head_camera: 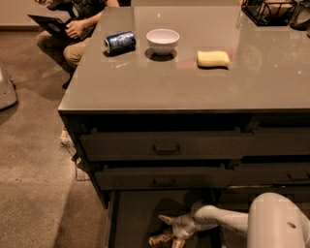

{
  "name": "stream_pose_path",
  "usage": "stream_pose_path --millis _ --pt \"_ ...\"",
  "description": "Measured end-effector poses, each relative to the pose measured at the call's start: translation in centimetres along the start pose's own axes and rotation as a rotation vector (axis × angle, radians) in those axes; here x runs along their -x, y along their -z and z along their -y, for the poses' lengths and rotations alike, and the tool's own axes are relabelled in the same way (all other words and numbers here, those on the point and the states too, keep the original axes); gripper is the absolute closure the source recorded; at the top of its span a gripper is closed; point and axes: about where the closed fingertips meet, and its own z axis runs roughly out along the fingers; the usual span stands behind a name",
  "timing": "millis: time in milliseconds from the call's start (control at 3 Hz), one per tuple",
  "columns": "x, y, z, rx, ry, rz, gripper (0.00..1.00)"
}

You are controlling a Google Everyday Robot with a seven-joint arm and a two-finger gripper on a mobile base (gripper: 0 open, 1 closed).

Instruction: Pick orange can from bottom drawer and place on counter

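Observation:
The orange can (161,239) lies on its side on the dark floor of the open bottom drawer (131,218), near the bottom edge of the camera view. My gripper (171,231) reaches into the drawer from the right, with its jaws spread. One finger (165,220) sits just above the can and the other is at the can's right end. I cannot tell whether they touch the can. The counter (184,82) spreads above the drawers.
On the counter are a dark blue can (119,41), a white bowl (162,40), a yellow sponge (213,58) and a black wire rack (271,9) at the far right. Two shallower drawers (167,147) stick out above the bottom one. A seated person (68,29) is at the far left.

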Motion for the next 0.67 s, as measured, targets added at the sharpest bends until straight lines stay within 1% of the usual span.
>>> stream_pose_path --millis 333,667 --pt "-0.37 -1.22 0.50 0.013 -0.004 0.008 0.19" --pt "-0.24 -1.66 0.81 0.021 0.000 0.007 0.42"
